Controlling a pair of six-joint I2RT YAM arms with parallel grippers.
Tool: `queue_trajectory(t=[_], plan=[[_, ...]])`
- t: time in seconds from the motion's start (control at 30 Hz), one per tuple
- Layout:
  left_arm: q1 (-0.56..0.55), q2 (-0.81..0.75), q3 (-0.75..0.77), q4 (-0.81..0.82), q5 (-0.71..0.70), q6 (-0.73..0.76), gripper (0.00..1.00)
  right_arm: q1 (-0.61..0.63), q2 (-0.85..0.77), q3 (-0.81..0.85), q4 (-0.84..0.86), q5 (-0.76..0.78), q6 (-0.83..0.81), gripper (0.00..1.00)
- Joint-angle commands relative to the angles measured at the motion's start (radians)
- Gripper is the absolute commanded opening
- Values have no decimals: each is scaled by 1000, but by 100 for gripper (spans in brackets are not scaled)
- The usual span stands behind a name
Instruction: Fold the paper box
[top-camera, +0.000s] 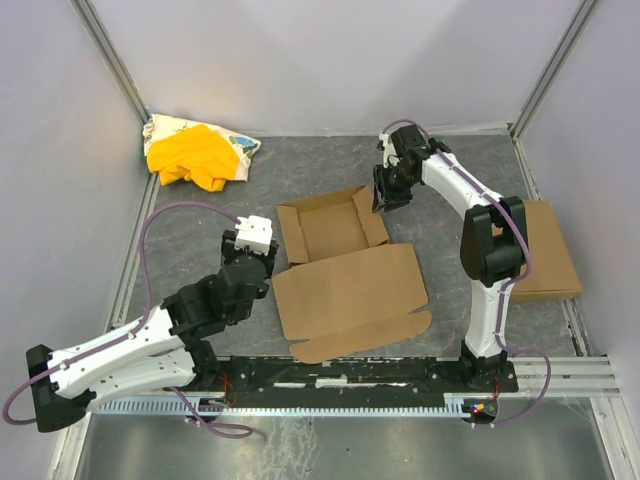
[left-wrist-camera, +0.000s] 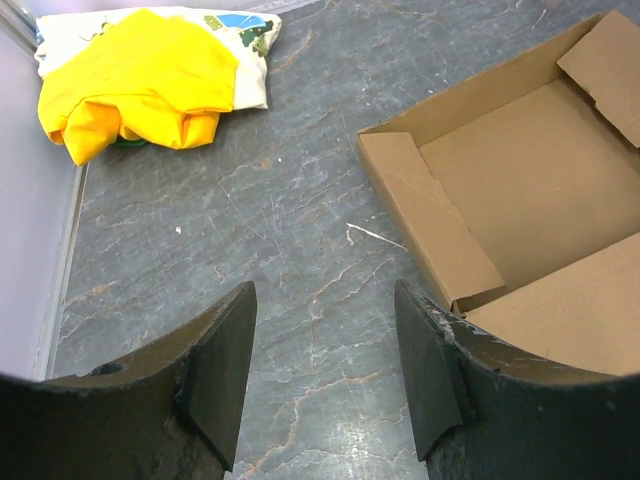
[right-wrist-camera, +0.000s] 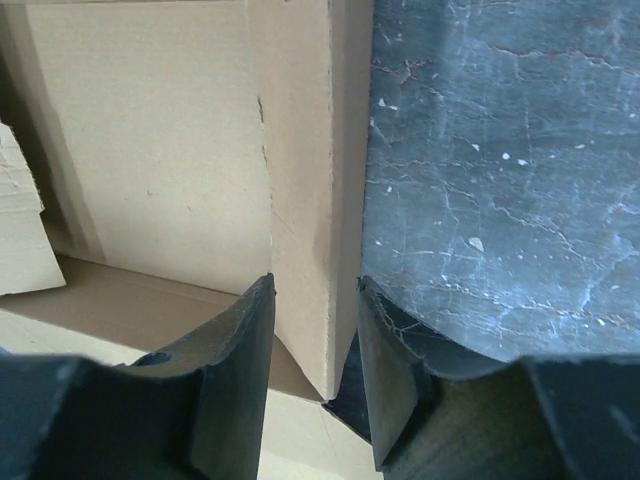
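Paper box sits mid-table, tray walls raised, lid lying flat.
Nearest the arm bases lies its flat lid panel with a rounded tuck flap; beyond it stands the shallow tray of matte brown card. The left gripper hangs wide and empty over the veined grey table, just beside the tray's left wall. The right gripper straddles the right wall, fingers narrow; whether they pinch it cannot be told. Farther off lie a closed, shallow cardboard box and a crumpled yellow cloth.
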Motion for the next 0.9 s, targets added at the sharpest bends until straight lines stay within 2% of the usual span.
queue_trajectory(t=[0.0,0.13,0.27,0.43,0.63,0.7,0.8,0.87], plan=[[2,-11,-19,61,2,-22,64,4,-2,-36,82,-25,32,44],[3,-15,-22,65,10,-33,64,24,11,-52,101,-21,29,43],[3,-15,-21,65,10,-27,64,65,53,-9,66,64,20,41],[3,-19,-22,63,9,-31,64,122,94,51,2,221,1,39],[3,-20,-21,67,17,-30,65,177,122,75,-82,443,-36,42],[3,-18,-19,66,25,-29,65,188,125,65,-90,499,-49,37],[3,-19,-16,66,35,-27,66,203,142,60,-106,574,-60,24],[3,-20,-14,68,42,-25,66,215,155,57,-116,629,-61,19]])
